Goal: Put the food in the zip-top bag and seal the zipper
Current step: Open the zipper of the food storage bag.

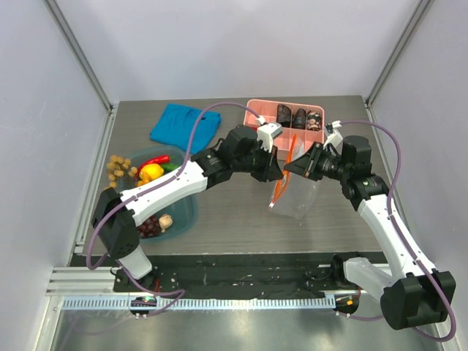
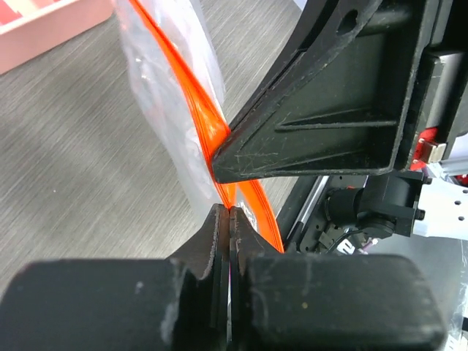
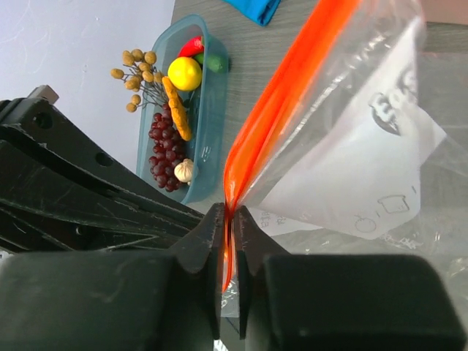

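I am watching both arms meeting over the middle of the table [image 1: 241, 212], each one gripping the zip-top bag [image 1: 301, 197] at its mouth. The left tool [image 2: 229, 213] is clamping its tips tight on the zipper [image 2: 186, 88], with only the thin orange strip showing between them. The right tool [image 3: 228, 216] is pinching that same strip from the other side, its jaws pressed together on it. In the left wrist view its black finger is sitting just above my left tips, touching the orange band. The strip is running up and away from the two pinch points. The clear film is hanging below it and drooping toward the table, though I cannot tell whether the bottom edge is touching the surface. The food is lying well apart from the bag, in a teal tub [image 3: 210, 124] at the left side of the table: a dark purple grape bunch [image 3: 162, 153], a beige garlic bulb [image 3: 186, 170], a yellow lemon [image 3: 183, 73], a red chili [image 3: 191, 46] and an orange piece [image 3: 178, 110]. A sprig of tan balls [image 3: 135, 73] is sticking out beside the tub. A pink divided box [image 1: 259, 117] is sitting at the far edge behind the bag, and a blue cloth [image 1: 184, 126] is lying to its left
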Controlling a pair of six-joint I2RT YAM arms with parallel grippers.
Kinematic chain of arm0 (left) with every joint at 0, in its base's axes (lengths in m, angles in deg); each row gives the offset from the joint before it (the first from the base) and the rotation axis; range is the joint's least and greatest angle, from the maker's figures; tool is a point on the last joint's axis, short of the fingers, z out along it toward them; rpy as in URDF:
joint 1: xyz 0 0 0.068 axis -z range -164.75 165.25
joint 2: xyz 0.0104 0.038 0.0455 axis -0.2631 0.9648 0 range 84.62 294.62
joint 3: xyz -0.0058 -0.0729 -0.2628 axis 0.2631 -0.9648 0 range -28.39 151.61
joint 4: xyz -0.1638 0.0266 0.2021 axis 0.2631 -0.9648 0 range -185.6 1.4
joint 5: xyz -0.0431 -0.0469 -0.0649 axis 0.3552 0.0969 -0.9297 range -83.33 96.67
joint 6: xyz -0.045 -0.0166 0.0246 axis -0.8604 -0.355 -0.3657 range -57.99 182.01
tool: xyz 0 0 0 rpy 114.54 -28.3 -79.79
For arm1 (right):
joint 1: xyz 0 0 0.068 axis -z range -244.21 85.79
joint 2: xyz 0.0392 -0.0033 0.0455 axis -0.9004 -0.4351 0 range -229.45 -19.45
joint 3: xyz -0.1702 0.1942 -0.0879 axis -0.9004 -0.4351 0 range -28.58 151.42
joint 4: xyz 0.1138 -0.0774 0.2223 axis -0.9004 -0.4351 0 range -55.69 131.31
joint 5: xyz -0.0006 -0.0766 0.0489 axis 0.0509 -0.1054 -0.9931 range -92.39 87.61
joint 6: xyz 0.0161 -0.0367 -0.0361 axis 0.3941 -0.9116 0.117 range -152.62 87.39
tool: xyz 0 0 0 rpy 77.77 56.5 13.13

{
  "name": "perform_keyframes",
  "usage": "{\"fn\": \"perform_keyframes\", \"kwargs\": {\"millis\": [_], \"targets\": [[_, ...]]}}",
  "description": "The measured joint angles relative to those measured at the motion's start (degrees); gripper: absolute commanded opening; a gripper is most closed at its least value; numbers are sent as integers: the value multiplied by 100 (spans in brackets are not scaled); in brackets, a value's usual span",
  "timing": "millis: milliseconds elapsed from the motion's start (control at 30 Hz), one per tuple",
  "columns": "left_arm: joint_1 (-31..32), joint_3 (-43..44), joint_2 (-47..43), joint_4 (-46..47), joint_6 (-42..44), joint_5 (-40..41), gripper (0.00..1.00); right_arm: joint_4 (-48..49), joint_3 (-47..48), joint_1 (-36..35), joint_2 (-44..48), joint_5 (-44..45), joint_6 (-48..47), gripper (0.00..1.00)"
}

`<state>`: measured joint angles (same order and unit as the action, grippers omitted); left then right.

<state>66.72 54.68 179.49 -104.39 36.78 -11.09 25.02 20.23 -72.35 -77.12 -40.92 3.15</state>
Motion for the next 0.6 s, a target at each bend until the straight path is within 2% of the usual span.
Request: {"fn": "perform_keyframes", "kwargs": {"millis": [67,133,200,267,333,400,433,600], "targets": [[-11,-26,-28,-28,11,-2,0,-70,2,0,-9,9,-107,22],[-26,-125,-109,-39,9,-2,0,-197,4,0,-11,9,-232,33],[-52,-240,-214,-70,-11,-9,0,-343,7,0,-17,22,-369,34],[-76,-391,-334,-55,-50,-26,0,-498,24,0,-50,26,-520,29],[-125,-533,-448,-55,-129,-46,0,-629,28,0,-87,28,-660,14],[-170,-579,-505,-50,-177,-83,0,-739,28,0,-116,33,-789,8],[-177,-586,-518,-35,-190,-105,0,-772,28,0,-125,33,-828,1],[-214,-586,-538,-17,-256,-153,0,-861,39,0,-214,33,-953,1]]}}
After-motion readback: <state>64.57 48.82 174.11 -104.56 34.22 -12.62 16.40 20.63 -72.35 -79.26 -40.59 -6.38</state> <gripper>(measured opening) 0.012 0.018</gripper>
